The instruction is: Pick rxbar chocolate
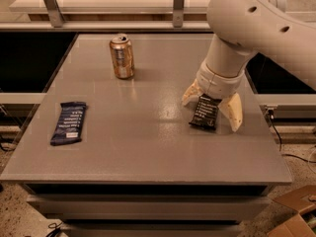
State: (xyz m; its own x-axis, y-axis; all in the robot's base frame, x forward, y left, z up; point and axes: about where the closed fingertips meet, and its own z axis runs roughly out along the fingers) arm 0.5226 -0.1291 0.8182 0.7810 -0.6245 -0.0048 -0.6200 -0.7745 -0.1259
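Observation:
The rxbar chocolate (pixel 205 114), a small black-wrapped bar with white text, lies flat on the grey table (pixel 148 147) at the right. My gripper (pixel 211 107) is down over it, open, with one cream finger (pixel 189 94) at the bar's far left and the other finger (pixel 235 112) at its right. The bar lies between the fingers, and its upper end is hidden under the wrist.
A gold can (pixel 122 57) stands upright at the back of the table. A longer dark blue-wrapped bar (pixel 69 123) lies at the left. The table's right edge is close to the gripper. A cardboard box (pixel 296 216) sits on the floor at the lower right.

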